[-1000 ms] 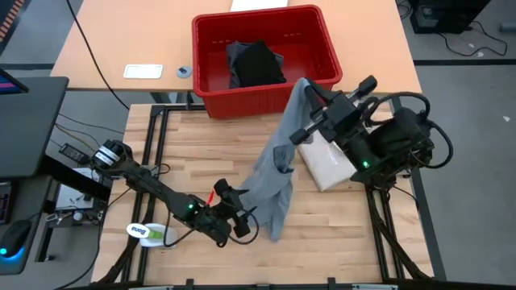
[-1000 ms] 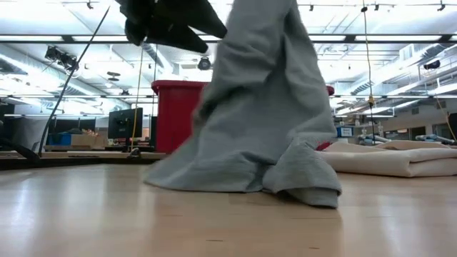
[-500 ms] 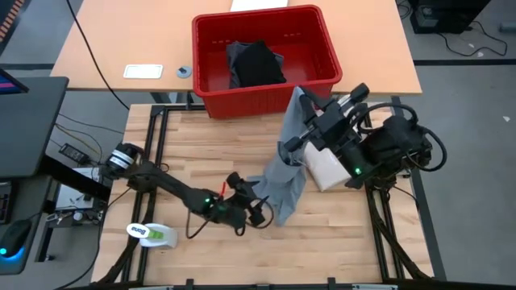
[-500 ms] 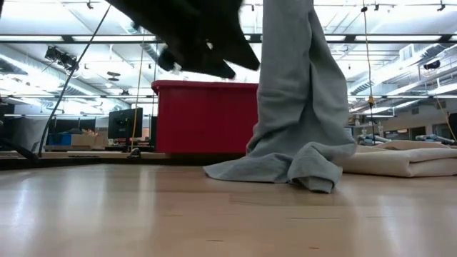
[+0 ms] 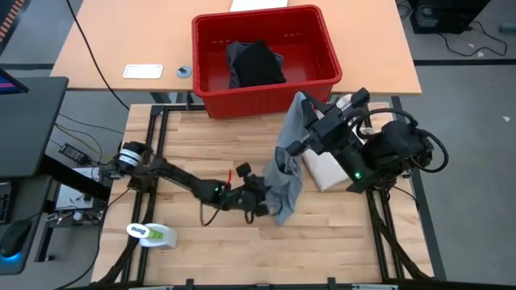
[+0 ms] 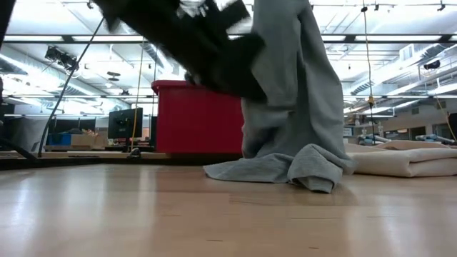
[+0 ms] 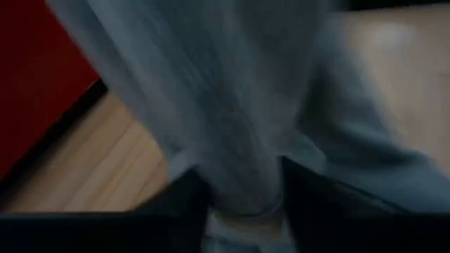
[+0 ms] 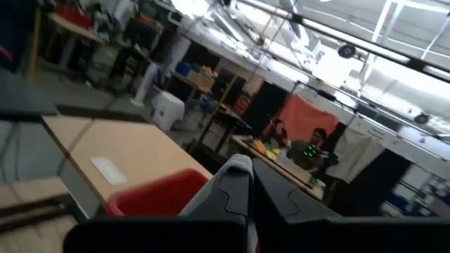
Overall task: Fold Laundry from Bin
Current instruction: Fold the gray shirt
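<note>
Grey cloth fills our left gripper (image 7: pixel 242 200), its dark fingers pinching a low fold of the light grey T-shirt (image 5: pixel 287 157). Our right gripper (image 5: pixel 300 103) clamps its top edge, aloft — between the red plastic bin (image 5: pixel 266 84) and the wooden table (image 5: pixel 210 145). Next, we judge, spread it flat.

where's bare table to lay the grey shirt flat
Widest bare wood lies along the table edge opposite the red bin. Crowded on the right: the grey T-shirt hangs there beside the cream tote bag, with the left gripper at its lower part.

One grey T-shirt (image 5: pixel 286 161), perhaps two dark garments (image 5: pixel 254 63), one red bin (image 5: pixel 211 87).
</note>
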`<state>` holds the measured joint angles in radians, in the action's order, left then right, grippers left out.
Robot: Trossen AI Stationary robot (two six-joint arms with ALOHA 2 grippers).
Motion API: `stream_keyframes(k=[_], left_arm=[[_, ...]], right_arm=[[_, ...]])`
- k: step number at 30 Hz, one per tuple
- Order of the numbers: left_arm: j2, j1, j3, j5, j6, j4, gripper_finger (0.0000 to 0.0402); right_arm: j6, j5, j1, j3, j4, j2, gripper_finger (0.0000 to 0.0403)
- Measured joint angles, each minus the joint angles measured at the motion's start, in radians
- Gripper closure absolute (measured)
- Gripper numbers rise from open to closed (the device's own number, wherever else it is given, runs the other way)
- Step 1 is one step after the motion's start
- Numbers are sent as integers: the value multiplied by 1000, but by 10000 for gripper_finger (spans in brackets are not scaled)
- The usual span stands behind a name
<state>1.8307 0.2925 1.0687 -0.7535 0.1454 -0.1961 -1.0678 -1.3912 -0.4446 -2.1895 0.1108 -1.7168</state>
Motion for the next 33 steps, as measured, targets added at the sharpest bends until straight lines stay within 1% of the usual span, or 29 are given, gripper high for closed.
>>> stream_keyframes(k=[2,3,4,7,10,13,14,15,16,17,19,21,22,23,26,27,28,31,33], left_arm=[[-43,38,1,13,-42,23,336],[-69,63,2,18,-57,48,368],[-99,89,1,23,-70,82,382],[-197,188,5,49,-119,174,384],[-312,299,7,58,-127,278,386],[-417,392,6,56,-33,419,387],[-448,415,6,52,14,454,387],[-478,437,6,44,64,493,387],[-504,460,6,29,114,532,387],[-524,478,6,14,159,562,387],[-551,502,7,3,231,628,387],[-560,520,6,-1,276,691,388],[-562,528,6,-1,291,726,388],[-564,535,6,-1,310,765,388],[-565,553,6,0,395,915,388],[-565,556,5,1,438,980,388],[-565,556,4,2,495,1044,388],[-565,550,4,35,681,1215,388],[-565,546,4,70,775,1272,388]], right_arm=[[10,-15,0,0,-34,0,389],[10,-17,0,0,-56,0,389],[10,-14,0,0,-85,0,389],[26,-4,0,0,-206,0,389],[123,-18,0,0,-361,0,389],[271,-54,0,0,-567,0,390],[342,-51,0,0,-662,0,390],[432,-22,0,0,-767,0,391],[532,29,0,0,-873,0,391],[651,117,0,0,-986,0,392],[879,351,21,0,-1175,0,392],[1054,556,46,11,-1294,0,393],[1116,617,56,28,-1335,1,393],[1158,648,59,47,-1379,2,393],[1232,659,50,108,-1518,1,393],[1252,688,48,133,-1552,2,393],[1267,737,48,159,-1576,3,392],[1297,937,52,245,-1630,2,391],[1294,1057,53,312,-1637,2,390]])
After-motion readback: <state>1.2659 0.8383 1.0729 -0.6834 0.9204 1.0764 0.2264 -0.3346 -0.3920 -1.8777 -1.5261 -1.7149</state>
